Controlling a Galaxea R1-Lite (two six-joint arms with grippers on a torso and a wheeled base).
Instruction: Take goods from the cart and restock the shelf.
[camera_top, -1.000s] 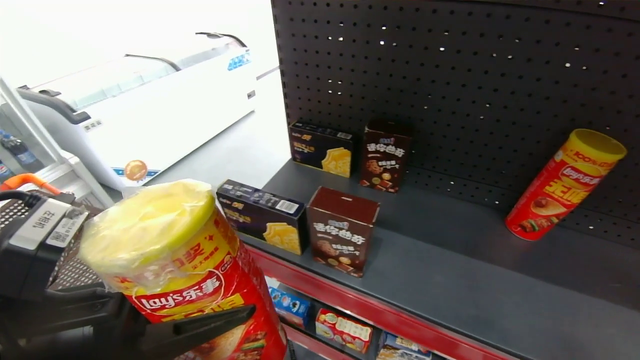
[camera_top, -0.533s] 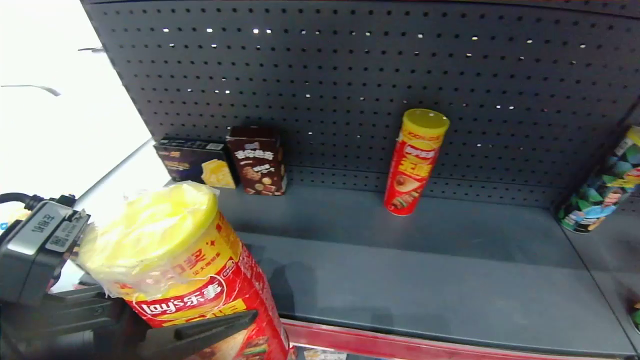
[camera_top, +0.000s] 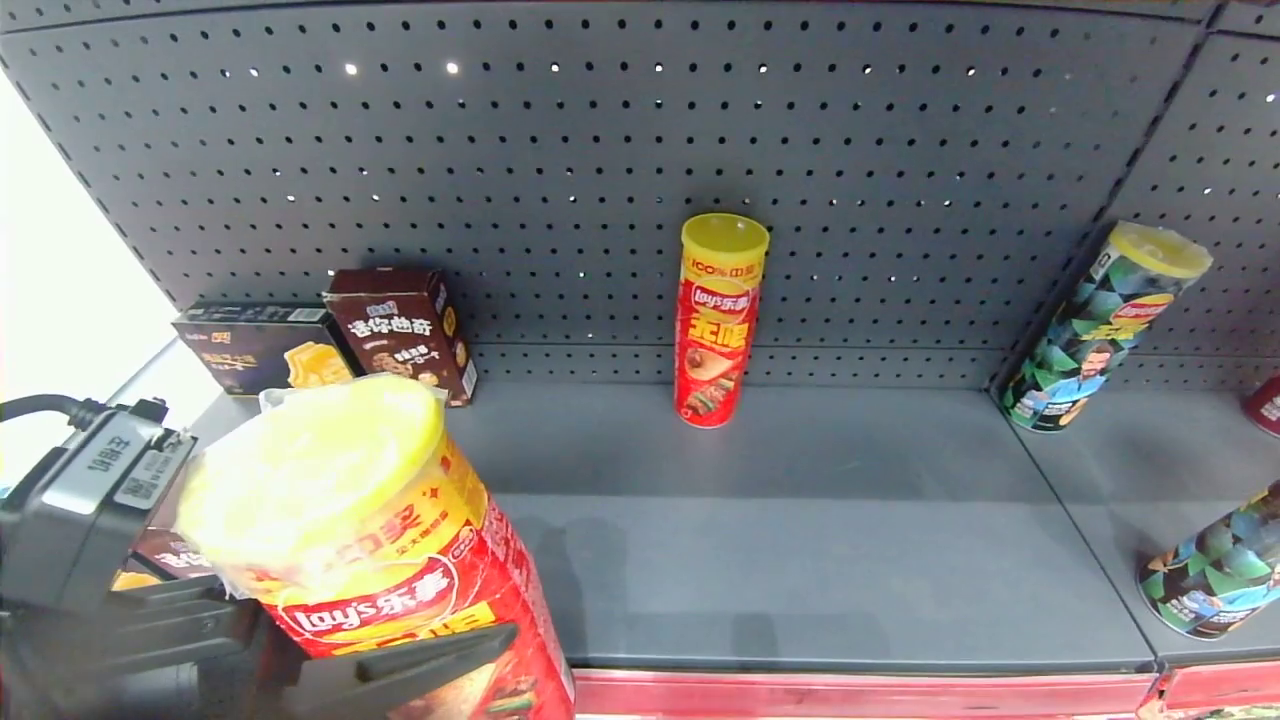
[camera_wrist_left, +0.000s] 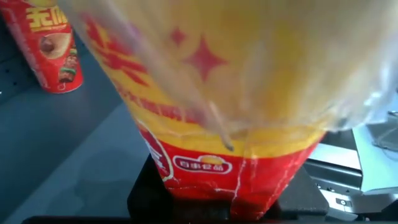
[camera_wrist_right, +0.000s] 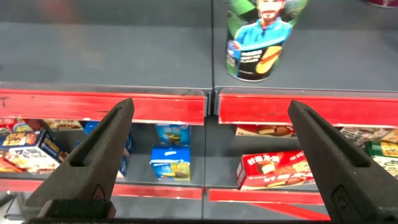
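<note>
Now held: red chip can (camera_top: 340, 520), yellow lid under clear film, upright, clamped low on its body by the left tool (camera_top: 380, 640).
Shelf (camera_top: 800, 540): ahead of the left tool, past the held can.
Standing red can (camera_top: 722, 320): well ahead of the left tool, against the pegboard (camera_top: 600, 150).
Right tool (camera_wrist_right: 211, 162): spread wide, holding nothing; a green-patterned can (camera_wrist_right: 260, 37) stands on the shelf just beyond it.

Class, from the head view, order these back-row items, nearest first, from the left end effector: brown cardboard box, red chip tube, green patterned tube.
1. Brown cardboard box, back left.
2. Red chip tube, back centre.
3. Green patterned tube, back right.
</note>
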